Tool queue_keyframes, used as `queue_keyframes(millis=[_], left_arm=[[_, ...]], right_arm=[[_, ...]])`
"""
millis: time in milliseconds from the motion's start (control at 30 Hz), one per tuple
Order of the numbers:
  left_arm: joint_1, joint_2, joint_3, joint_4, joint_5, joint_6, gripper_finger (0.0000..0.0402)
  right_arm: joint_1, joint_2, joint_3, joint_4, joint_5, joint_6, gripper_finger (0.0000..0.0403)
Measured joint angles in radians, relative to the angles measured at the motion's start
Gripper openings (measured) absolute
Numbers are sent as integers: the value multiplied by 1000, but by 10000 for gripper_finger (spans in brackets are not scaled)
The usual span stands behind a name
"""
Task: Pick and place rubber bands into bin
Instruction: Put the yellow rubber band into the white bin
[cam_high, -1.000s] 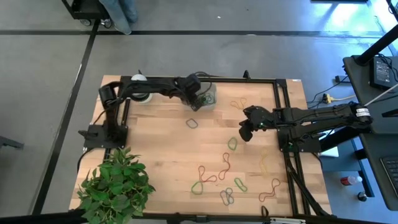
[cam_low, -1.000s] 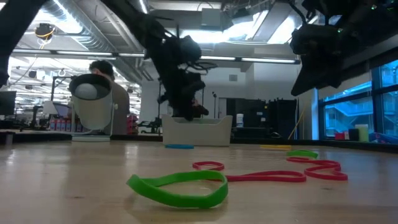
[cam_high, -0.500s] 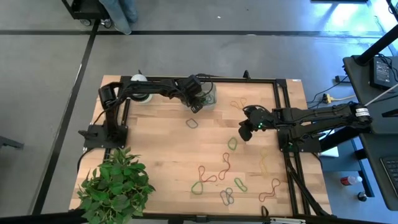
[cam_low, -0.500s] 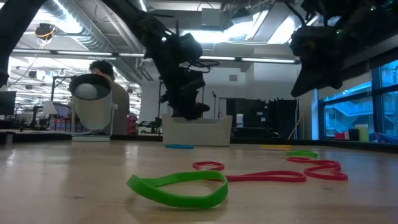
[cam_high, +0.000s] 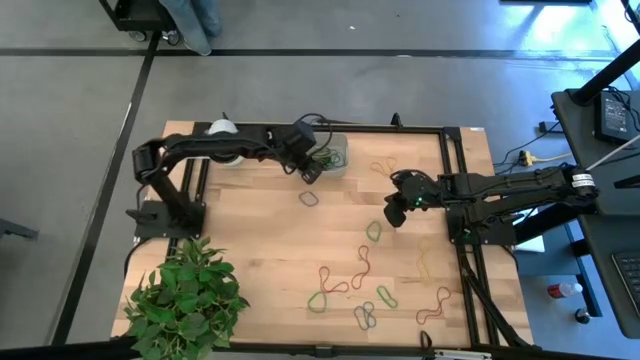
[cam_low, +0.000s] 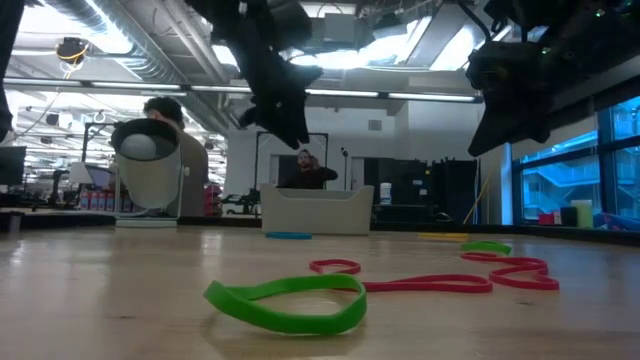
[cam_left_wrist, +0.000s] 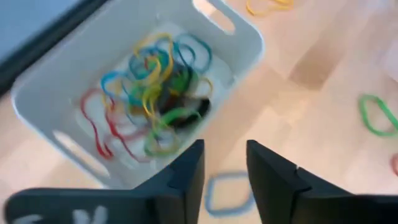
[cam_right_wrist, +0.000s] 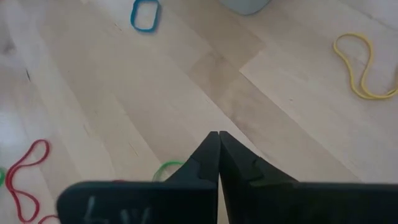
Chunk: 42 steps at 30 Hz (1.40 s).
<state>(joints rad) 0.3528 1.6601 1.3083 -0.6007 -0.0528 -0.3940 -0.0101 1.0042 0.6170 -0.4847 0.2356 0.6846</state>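
Now the left pincer (cam_high: 312, 172) hangs at the near edge of the bin (cam_high: 334, 155), above the surface (cam_high: 260, 240), with its two fingers (cam_left_wrist: 186, 174) parted by a narrow gap and nothing between them. This fits a drop into the bin. In the left wrist view the bin holds a tangled heap of rubber bands (cam_left_wrist: 152, 93) in yellow, blue, red and green. A blue band (cam_left_wrist: 229, 193) lies on the wood just beside the bin's wall, under the left pincer, so I judge it a likely next pick.

The right pincer (cam_high: 394, 212) is held over the middle of the surface, its fingers pressed flat together and carrying nothing. It seems only to wait, or to aim at the green band (cam_high: 374, 230) just beside it.

Many loose bands remain — a group of red and green ones (cam_high: 345, 285) toward the near edge, a green and dark pair (cam_high: 365, 317) by the front, an orange one (cam_high: 435, 303) and a pale one (cam_high: 424, 262) on the right side, and yellow ones (cam_high: 384, 167) near the bin.

Around them, a leafy green plant (cam_high: 185, 300) fills the near left corner, and a white-and-black lamp-like device with a round head stands at the far edge under the left arm. Nothing blocks the way to the bin. Still, the two arms come near each other in the middle, and the thin flat bands may be hard to lift.
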Motion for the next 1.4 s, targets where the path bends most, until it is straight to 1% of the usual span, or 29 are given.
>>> queue_keyframes(millis=[100, 233, 267, 400, 667, 800, 900, 1000, 1100, 1267, 1333, 1400], left_arm=[[-42, -28, -19, -23, -1, -57, 78], [-111, -46, -48, -28, -3, -121, 15], [-132, -46, -55, -25, -6, -135, 9], [-216, -46, -99, -15, -16, -207, 2], [-385, -46, -245, 37, -32, -358, 1], [-426, -68, -343, 107, -27, -399, 1], [-434, -115, -429, 168, -4, -408, 1], [-431, -179, -510, 211, -11, -406, 1], [-421, -250, -577, 214, -14, -372, 1], [-390, -364, -649, 211, -13, -299, 1], [-372, -399, -665, 206, -14, -269, 1], [-351, -430, -681, 207, -14, -240, 1]], right_arm=[[0, 0, 0, -1, -1, -15, 7], [0, 0, 0, -11, -1, -30, 7], [0, 0, 0, -11, -1, -39, 7], [0, 0, 0, -13, -2, -63, 7], [0, 0, 0, -13, -3, -65, 7], [0, 0, 0, -13, 5, -62, 8], [-7, 2, -1, 13, 30, -42, 11], [-37, 20, -1, 73, 32, -66, 30], [-87, 79, 23, 106, 33, -88, 60], [-219, 259, 122, 89, 32, -110, 115], [-282, 338, 167, 57, 29, -84, 135], [-340, 410, 209, -11, 25, -56, 154]])
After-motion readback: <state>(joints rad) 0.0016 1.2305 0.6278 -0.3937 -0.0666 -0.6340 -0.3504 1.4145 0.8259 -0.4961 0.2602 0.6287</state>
